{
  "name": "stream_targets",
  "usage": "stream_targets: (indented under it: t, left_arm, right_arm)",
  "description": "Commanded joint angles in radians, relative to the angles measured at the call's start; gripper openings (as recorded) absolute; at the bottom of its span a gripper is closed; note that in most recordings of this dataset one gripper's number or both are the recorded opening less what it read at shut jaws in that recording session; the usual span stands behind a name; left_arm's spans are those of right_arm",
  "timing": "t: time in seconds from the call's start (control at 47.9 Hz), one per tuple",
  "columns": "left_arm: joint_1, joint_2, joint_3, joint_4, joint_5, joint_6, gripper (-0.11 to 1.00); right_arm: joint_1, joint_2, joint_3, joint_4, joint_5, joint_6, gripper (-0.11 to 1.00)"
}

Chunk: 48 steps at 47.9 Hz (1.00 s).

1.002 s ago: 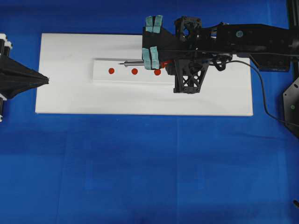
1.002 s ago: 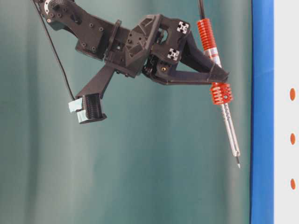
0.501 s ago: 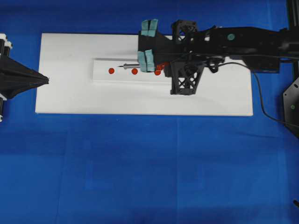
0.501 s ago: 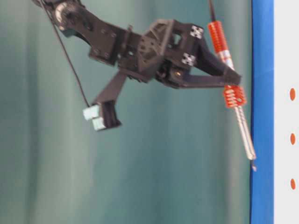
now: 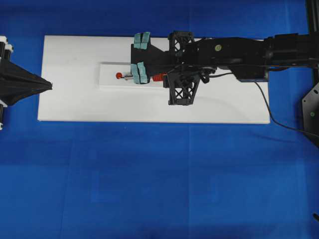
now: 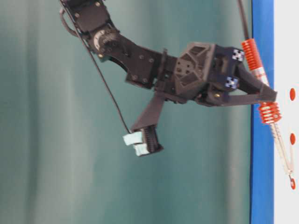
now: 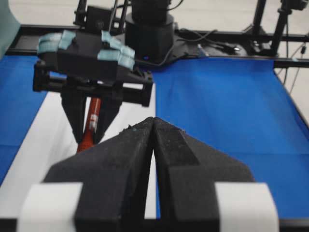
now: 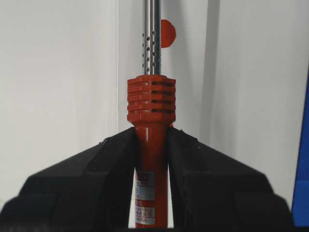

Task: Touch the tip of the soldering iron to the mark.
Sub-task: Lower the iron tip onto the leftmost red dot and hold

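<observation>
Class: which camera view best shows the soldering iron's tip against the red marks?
The table-level view: the soldering iron reaches down to the lowest red mark. Overhead, the right tool hides most of the shaft. The right wrist view crops the tip; the left wrist view shows only the handle.

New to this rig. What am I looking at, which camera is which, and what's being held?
Two robot arms face each other across a blue table. One picture looks straight down, one looks from table level and appears turned sideways, and two come from cameras on the wrists.

On the blue cloth lies a flat white board carrying a raised white strip marked with red dots.

The right gripper is shut on a slim soldering iron with an orange-red ribbed handle and a thin silver shaft. In the table-level view its tip sits at a red dot; whether it actually touches, I cannot tell.

The left gripper is shut, empty, and waits at the board's left end.
</observation>
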State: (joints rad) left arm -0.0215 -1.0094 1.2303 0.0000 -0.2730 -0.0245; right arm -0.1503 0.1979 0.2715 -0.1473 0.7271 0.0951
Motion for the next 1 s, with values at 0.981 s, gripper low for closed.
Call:
stream_targets:
  t: [0.981]
  left_arm:
    - [0.002, 0.003, -0.008, 0.002, -0.003, 0.003, 0.0]
  right_arm:
    - [-0.014, 0.002, -0.029, 0.002, -0.003, -0.002, 0.06]
